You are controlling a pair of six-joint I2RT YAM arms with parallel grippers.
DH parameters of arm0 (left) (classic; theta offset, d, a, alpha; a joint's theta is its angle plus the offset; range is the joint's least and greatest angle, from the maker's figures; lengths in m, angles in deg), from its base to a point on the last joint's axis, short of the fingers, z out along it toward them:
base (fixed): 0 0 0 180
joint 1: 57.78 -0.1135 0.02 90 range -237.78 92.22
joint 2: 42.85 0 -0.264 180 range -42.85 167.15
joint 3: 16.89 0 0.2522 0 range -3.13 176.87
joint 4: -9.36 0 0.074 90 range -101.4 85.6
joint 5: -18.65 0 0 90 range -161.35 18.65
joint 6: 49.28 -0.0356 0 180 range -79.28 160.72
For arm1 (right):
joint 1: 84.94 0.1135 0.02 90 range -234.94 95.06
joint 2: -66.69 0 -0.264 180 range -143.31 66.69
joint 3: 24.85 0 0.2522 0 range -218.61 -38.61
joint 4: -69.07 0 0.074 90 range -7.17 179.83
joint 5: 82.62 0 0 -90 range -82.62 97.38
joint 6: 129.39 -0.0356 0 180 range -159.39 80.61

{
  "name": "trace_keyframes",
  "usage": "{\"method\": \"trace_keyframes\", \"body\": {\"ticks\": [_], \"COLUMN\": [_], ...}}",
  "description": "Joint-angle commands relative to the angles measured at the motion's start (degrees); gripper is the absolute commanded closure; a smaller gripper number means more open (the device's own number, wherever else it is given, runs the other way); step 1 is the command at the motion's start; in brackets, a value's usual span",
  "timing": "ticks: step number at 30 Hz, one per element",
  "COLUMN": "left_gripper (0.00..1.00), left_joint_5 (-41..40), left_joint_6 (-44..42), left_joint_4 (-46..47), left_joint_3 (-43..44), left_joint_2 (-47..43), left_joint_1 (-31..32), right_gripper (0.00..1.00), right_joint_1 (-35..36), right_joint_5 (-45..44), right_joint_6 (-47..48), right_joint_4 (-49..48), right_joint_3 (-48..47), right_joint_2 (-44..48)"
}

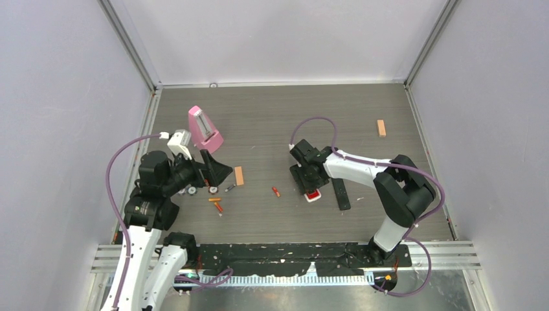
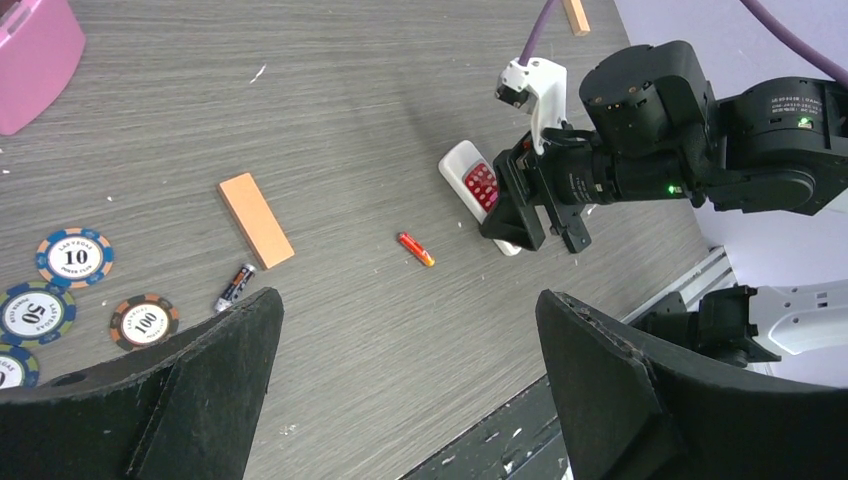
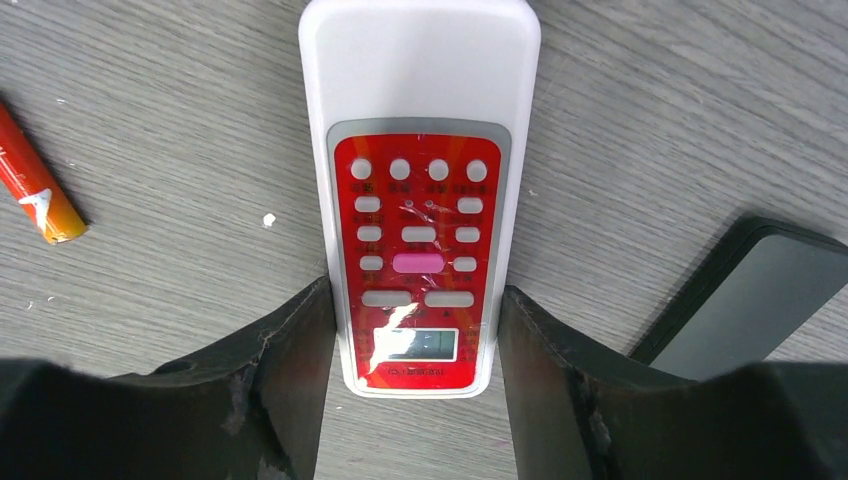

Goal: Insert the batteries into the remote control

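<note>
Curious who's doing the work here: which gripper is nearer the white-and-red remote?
Right. The right gripper straddles the white-and-red remote, a finger at each side; the left gripper sits far off, beyond the orange battery.

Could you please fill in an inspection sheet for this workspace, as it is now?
Surface: grey wood-grain table, a few white specks.
Job's things: white remote lying face up; three orange batteries and one dark battery lying loose.
Clutter: black remote, two wooden blocks, poker chips, pink box.
End effectors: left end effector open, empty; right end effector closed on the white remote's long sides.
Cables: a purple cable loops along each arm.
Surroundings: pale walls, metal frame.
</note>
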Motion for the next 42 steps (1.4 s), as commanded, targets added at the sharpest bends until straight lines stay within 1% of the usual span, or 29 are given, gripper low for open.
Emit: {"method": "trace_keyframes", "body": {"ticks": [1, 3, 5, 6, 7, 8, 9, 10, 12, 13, 14, 15, 16, 17, 19, 22, 25, 28, 32, 34, 36, 38, 42], "left_gripper": [0.00, 0.00, 0.01, 0.01, 0.01, 0.02, 0.02, 0.02, 0.02, 0.02, 0.02, 0.02, 0.02, 0.03, 0.04, 0.06, 0.09, 0.15, 0.34, 0.40, 0.48, 0.55, 0.68], "left_joint_5": [2.8, 5.2, 9.0, 10.4, 11.4, 11.7, 11.3, 10.5, 8.0, 6.3, 4.5, 2.5, 0.1, -1.8, -6.1, -11.9, -16.4, -21.0, -25.0, -26.8, -27.9, -30.7, -31.5], "left_joint_6": [-0.6, 0.5, 3.6, 6.1, 8.5, 10.6, 12.2, 13.2, 13.8, 13.6, 13.2, 12.6, 12.3, 12.0, 11.6, 10.6, 9.1, 7.6, 6.6, 6.3, 6.2, 7.2, 8.6], "left_joint_4": [0.4, 2.1, 5.6, 8.4, 11.4, 14.3, 16.6, 18.2, 20.3, 21.0, 21.7, 22.0, 22.3, 22.8, 23.9, 25.5, 26.0, 26.1, 26.5, 26.7, 26.6, 26.3, 27.1], "left_joint_3": [1.8, 0.7, -1.4, -3.0, -4.6, -6.2, -7.4, -8.3, -9.4, -9.7, -9.9, -10.0, -10.1, -10.1, -10.4, -10.9, -10.7, -10.3, -9.9, -9.7, -9.4, -9.0, -8.9], "left_joint_2": [-0.6, -1.0, -1.5, -1.9, -2.3, -2.8, -3.1, -3.5, -3.9, -3.9, -3.8, -3.6, -3.4, -2.9, -2.2, -1.3, -0.2, 0.9, 2.6, 3.4, 4.2, 4.8, 5.1], "left_joint_1": [-0.2, -0.2, -0.2, -0.1, 0.2, 1.3, 2.5, 4.0, 7.8, 10.0, 12.4, 14.6, 17.0, 19.2, 22.9, 27.1, 30.8, 34.4, 37.8, 39.2, 40.2, 40.6, 41.0], "right_gripper": [0.56, 0.57, 0.57, 0.57, 0.57, 0.57, 0.57, 0.57, 0.58, 0.58, 0.58, 0.58, 0.59, 0.59, 0.58, 0.58, 0.58, 0.58, 0.57, 0.57, 0.57, 0.57, 0.57], "right_joint_1": [0.2, 0.2, 0.2, 0.2, 0.1, 0.2, 0.2, 0.5, 1.6, 2.1, 3.7, 4.8, 7.0, 8.3, 11.7, 15.5, 17.8, 19.4, 20.2, 20.5, 20.6, 20.6, 20.6], "right_joint_5": [3.1, 6.1, 11.1, 13.9, 15.1, 17.2, 18.3, 18.2, 16.7, 14.6, 13.1, 9.7, 7.8, 2.8, -2.3, -6.2, -8.0, -9.8, -9.8, -10.2, -10.5, -10.6, -10.6], "right_joint_6": [-1.1, -4.0, -8.9, -11.3, -16.7, -22.4, -25.7, -32.0, -41.3, -43.6, -47.8, -49.4, -52.5, -54.1, -58.6, -65.1, -68.5, -71.4, -73.3, -73.9, -74.0, -74.1, -74.6], "right_joint_4": [-3.3, -5.6, -10.1, -14.1, -16.3, -20.9, -23.2, -27.2, -31.9, -32.4, -34.6, -34.9, -34.5, -34.1, -32.9, -31.1, -29.1, -28.3, -27.2, -26.9, -26.5, -26.3, -26.1], "right_joint_3": [-1.0, -0.5, 0.6, 1.1, 2.4, 3.0, 4.4, 5.1, 6.9, 7.7, 8.0, 8.1, 8.1, 7.9, 7.9, 8.3, 8.0, 7.5, 6.3, 6.2, 5.9, 5.8, 5.8], "right_joint_2": [2.2, 5.3, 9.3, 12.1, 13.4, 15.8, 16.9, 18.9, 21.4, 22.2, 23.7, 24.9, 25.6, 26.8, 28.1, 28.9, 29.0, 29.0, 28.5, 28.4, 28.3, 28.2, 28.4]}}
